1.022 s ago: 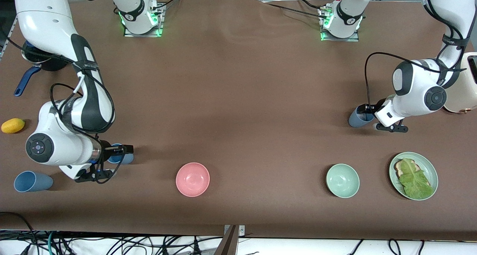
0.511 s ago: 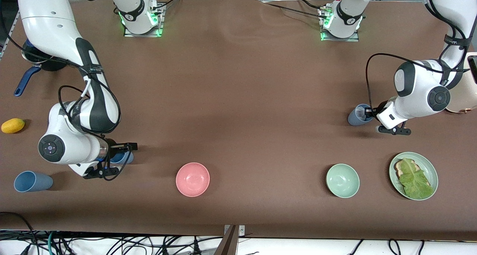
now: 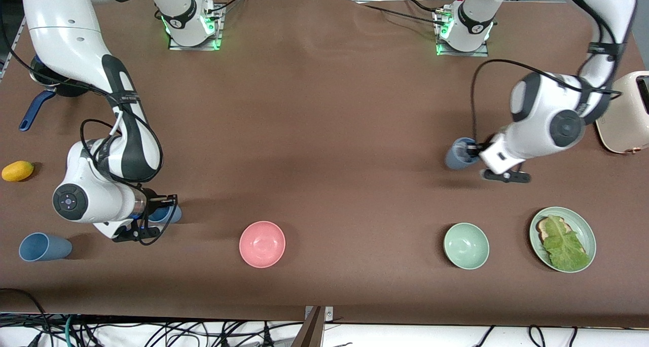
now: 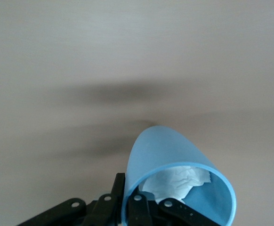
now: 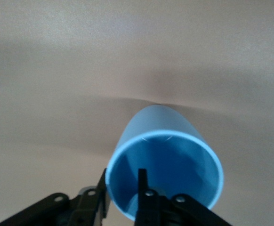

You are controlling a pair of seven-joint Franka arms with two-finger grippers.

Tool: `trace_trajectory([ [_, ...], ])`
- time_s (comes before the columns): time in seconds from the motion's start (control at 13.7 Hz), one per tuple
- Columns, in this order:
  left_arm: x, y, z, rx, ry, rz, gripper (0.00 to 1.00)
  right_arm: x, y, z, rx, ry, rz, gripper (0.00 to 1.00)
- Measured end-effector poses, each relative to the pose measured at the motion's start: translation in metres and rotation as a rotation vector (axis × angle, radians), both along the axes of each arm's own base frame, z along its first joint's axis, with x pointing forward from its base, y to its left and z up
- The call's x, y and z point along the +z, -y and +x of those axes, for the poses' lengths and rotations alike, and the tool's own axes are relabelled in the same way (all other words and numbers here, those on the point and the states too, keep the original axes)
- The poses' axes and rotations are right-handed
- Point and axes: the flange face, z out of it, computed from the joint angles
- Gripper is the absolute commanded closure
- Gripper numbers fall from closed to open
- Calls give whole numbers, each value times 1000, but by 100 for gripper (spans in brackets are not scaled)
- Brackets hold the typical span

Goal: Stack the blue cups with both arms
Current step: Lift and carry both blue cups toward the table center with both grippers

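The left arm comes down from its base and bends low over the brown surface [image 3: 324, 134] at its own end. The left gripper [image 3: 472, 149] points nearly straight down and is clenched on the rim of a slate blue cup [image 3: 459, 153]. One finger is inside the mouth, the other on the outer wall. In the left wrist view this cup [image 4: 177, 179] has crumpled whitish material inside. Whether it rests on the surface or is lifted off it cannot be told.

The right arm folds down in a tight elbow at its end of the surface. The right gripper [image 3: 165, 204] points nearly straight down and grasps the rim of a sky blue cup [image 3: 165, 214], which shows only partly under the wrist. In the right wrist view one finger [image 5: 144, 188] sits inside the mouth of the cup [image 5: 163, 162], another outside its wall. Its inside is plain blue.

A third blue cup [image 3: 44, 247] stands upright near the right arm's end, nearer the front camera than the gripper.

A pink bowl [image 3: 262, 244] and a pale green bowl [image 3: 466, 245] stand well apart. Beside the green bowl, a green plate [image 3: 588, 230] holds a lettuce leaf [image 3: 565, 245] on bread. A yellow fruit [image 3: 17, 170] and a cream toaster [image 3: 626, 113] sit at the two ends.
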Motion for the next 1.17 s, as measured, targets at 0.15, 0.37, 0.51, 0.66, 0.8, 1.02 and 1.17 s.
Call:
trace_trajectory([
  [0.15, 4, 71, -20, 43, -15, 7, 100, 1, 0, 1, 0, 4, 0, 100],
  [0.37, -8, 120, -39, 39, -43, 16, 100, 9, -8, 4, 11, 19, 4, 100],
  [0.51, -19, 143, -47, 30, -47, 11, 100, 28, -28, 8, 37, 33, 7, 100],
  [0.66, -26, 183, -62, 49, -25, 2, 100, 53, -61, 8, 49, 29, 2, 100],
  [0.8, -35, 222, -82, 51, -23, -3, 99, 71, -99, 2, 28, 18, -12, 100],
  [1.02, -46, 247, -95, 30, -35, -12, 41, 84, -155, -14, -37, -10, -44, 100],
  [1.17, -48, 253, -96, 28, -30, -20, 0, 88, -190, -27, -85, -28, -69, 100],
])
